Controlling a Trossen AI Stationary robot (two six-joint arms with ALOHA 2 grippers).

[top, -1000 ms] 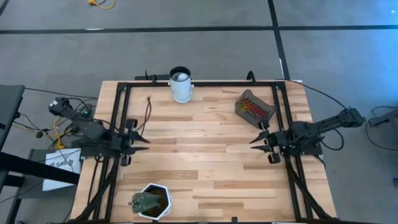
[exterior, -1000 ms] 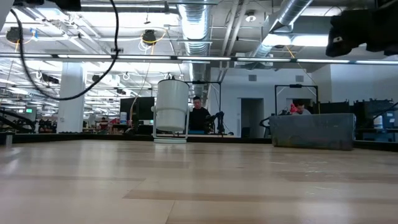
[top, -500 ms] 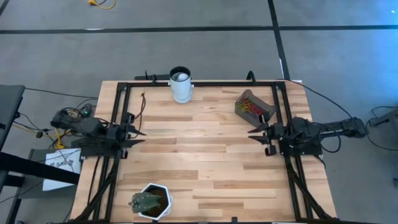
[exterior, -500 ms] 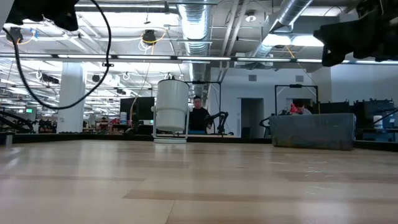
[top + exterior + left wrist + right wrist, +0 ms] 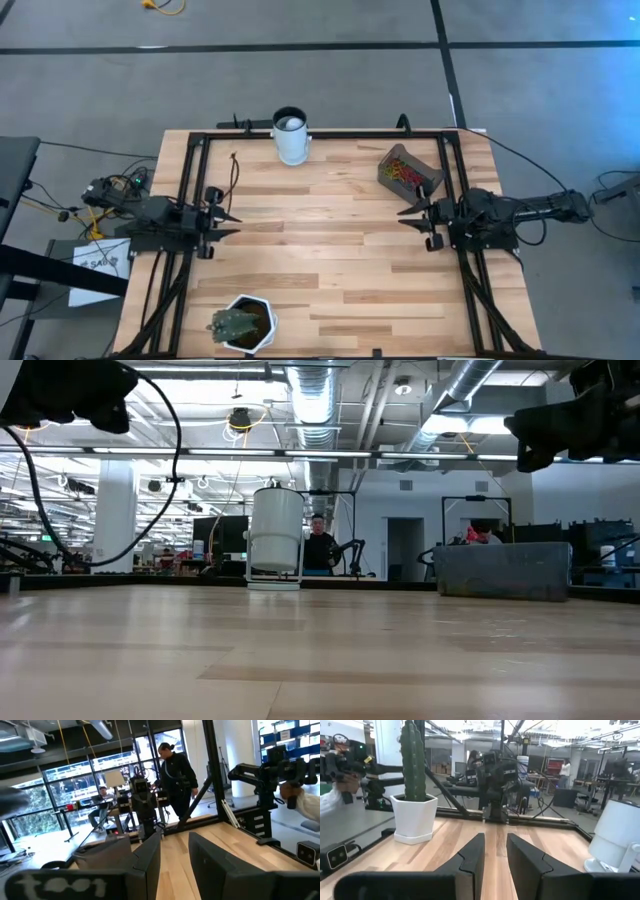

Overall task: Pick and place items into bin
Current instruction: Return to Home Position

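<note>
The bin (image 5: pixel 410 172) is a dark translucent tray resting on its base at the table's far right; it shows as a grey box in the low view (image 5: pixel 503 570). Red, green and yellowish rubber-band loops (image 5: pixel 404 172) lie piled inside it. My left gripper (image 5: pixel 228 224) hovers open over the table's left side; its wrist view (image 5: pixel 175 857) shows only bare wood between the fingers. My right gripper (image 5: pixel 405 214) hovers open just near-side of the bin, pointing toward the table's middle; its wrist view (image 5: pixel 495 855) shows nothing between the fingers.
A white cylindrical cup (image 5: pixel 291 135) stands at the far edge's middle. A white hexagonal pot with a cactus (image 5: pixel 243 322) sits at the near edge. A thin brown cord (image 5: pixel 237 172) hangs near the left arm. People stand beyond the table (image 5: pixel 175 770).
Both arms have come down a little, as the low view shows. My right gripper has shifted slightly toward the far edge, nearer the bin. My left gripper drifted toward the far edge, then back. The bin and its loops have stayed put.
</note>
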